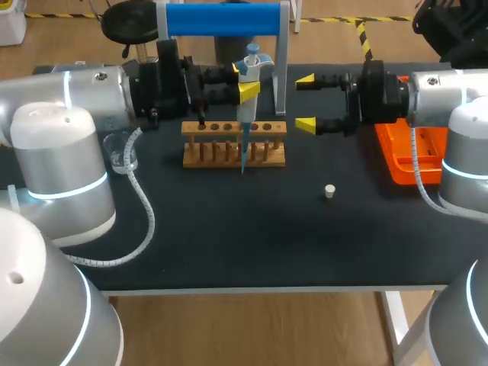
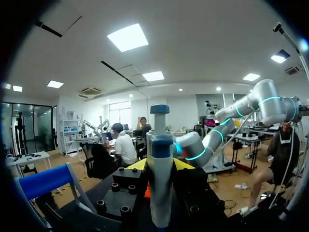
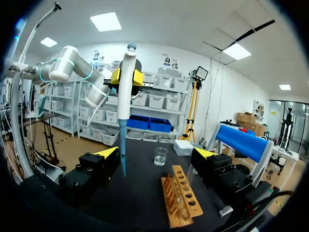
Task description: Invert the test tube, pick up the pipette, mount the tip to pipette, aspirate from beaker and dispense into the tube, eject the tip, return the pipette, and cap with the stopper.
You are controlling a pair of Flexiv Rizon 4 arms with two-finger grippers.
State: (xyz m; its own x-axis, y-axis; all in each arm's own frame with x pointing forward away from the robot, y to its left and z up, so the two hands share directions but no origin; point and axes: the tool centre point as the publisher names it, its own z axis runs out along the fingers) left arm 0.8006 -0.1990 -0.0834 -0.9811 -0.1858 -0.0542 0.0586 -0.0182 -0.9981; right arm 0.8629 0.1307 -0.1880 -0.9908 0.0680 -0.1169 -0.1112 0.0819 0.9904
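My left gripper [image 1: 245,82] is shut on a white pipette [image 1: 248,91] with a blue top and holds it upright. Its blue tip [image 1: 243,156] points down at the wooden tube rack [image 1: 234,145]. In the left wrist view the pipette [image 2: 159,183] stands between the yellow fingers of my left gripper [image 2: 159,166]. My right gripper [image 1: 305,102] is open, just right of the pipette, with nothing between its fingers. From the right wrist view, my right gripper [image 3: 155,153] faces the pipette [image 3: 126,77]; a glass tube [image 3: 182,200] stands in the rack [image 3: 181,215]. Whether the tip hangs over the tube I cannot tell.
A glass beaker [image 1: 122,156] stands at the left by my left arm, seen as beaker [image 3: 160,155] ahead of the right gripper. A small white stopper [image 1: 329,191] lies on the mat right of the rack. An orange tip box [image 1: 412,152] sits at the right. A blue-barred stand [image 1: 221,19] is behind.
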